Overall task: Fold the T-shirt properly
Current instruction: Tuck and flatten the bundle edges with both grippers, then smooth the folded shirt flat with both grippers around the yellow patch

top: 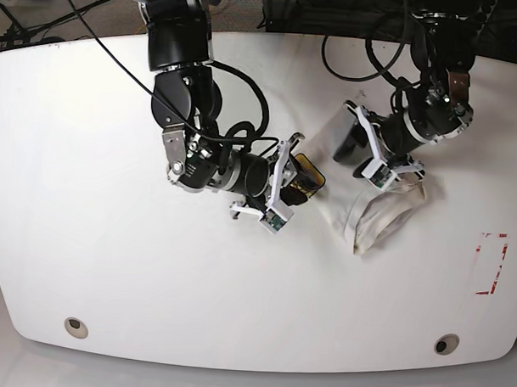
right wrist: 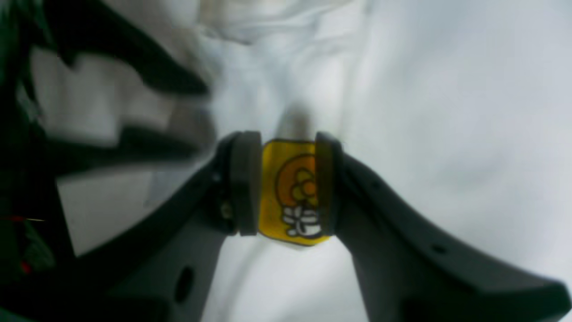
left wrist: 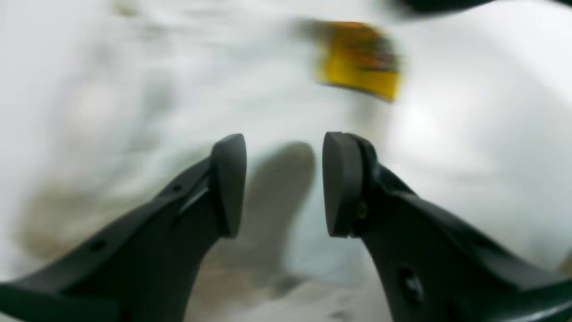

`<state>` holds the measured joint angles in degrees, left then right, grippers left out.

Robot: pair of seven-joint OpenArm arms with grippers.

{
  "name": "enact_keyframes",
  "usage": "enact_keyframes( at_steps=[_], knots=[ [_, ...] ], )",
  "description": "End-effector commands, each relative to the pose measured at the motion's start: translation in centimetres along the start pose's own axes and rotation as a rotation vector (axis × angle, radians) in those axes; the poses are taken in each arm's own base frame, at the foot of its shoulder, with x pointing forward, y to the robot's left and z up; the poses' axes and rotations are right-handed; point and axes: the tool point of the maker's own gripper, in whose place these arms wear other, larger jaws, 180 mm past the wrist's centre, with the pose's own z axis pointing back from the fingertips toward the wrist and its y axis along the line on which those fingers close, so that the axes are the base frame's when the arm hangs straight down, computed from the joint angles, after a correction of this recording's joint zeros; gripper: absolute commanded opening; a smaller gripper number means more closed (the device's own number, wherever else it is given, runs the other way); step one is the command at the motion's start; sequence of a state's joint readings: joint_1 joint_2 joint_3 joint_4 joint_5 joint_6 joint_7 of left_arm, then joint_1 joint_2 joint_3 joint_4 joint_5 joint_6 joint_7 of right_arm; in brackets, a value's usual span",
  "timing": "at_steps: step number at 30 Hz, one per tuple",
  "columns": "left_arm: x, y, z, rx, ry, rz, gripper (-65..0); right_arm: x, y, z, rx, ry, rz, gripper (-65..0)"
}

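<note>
1. Seen from above: a white tabletop [top: 112,265], two black robot arms reaching in from the far edge, and a bunched off-white T-shirt [top: 378,216] lying crumpled between them, toward the right of centre.
2. No containers anywhere on the table; only the shirt, the arms and their trailing black cables [top: 365,61].
3. Right gripper [right wrist: 288,183], on the left side of the base view, poised at the shirt's left edge with jaws held a little apart; a yellow patch label [right wrist: 286,192] with an orange cartoon figure framed in the gap between the pads. Whether the pads actually pinch the label or merely hang over it cannot be told.
4. Left gripper [left wrist: 283,183], on the right side of the base view, high over the shirt's upper part, jaws spread with a clear gap and nothing between them; blurred pale fabric below, and a smeared yellow-orange patch beyond the fingertips.
5. In the right wrist view, dark parts of the other arm [right wrist: 111,67] crowding the left of the frame over the cloth.
6. Near the table's right edge, well apart from the shirt, a red dashed rectangle [top: 490,263] marked on the surface.
7. Two round metal fittings [top: 76,327] set in the near edge, one toward each corner.
</note>
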<state>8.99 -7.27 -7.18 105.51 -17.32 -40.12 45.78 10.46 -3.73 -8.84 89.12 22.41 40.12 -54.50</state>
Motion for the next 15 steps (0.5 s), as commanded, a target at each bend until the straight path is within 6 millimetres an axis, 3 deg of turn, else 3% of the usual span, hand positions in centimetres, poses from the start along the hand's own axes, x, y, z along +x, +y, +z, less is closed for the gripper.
enact_keyframes(
  at_steps=[1,6,9,15],
  knots=[
    [-0.2,-0.1,-0.7,0.006,0.015,-0.020,-39.3,1.0,-0.8,-0.8,-0.005,-0.035,-0.011,-46.9],
    [-3.6,-0.6,-2.3,-0.025,0.116,0.016,-39.3,-2.5,-2.1,-2.8,-0.004,-0.013,-0.101,-46.9],
    [-4.2,-0.4,-2.5,-0.027,0.117,0.030,-39.3,-4.4,-3.9,-2.4,-0.025,-0.006,-0.136,-46.9],
    [-5.4,1.5,-1.3,0.001,0.157,-0.014,-39.3,-6.9,-5.2,0.0,-0.033,-0.008,-0.195,-46.9]
  ],
)
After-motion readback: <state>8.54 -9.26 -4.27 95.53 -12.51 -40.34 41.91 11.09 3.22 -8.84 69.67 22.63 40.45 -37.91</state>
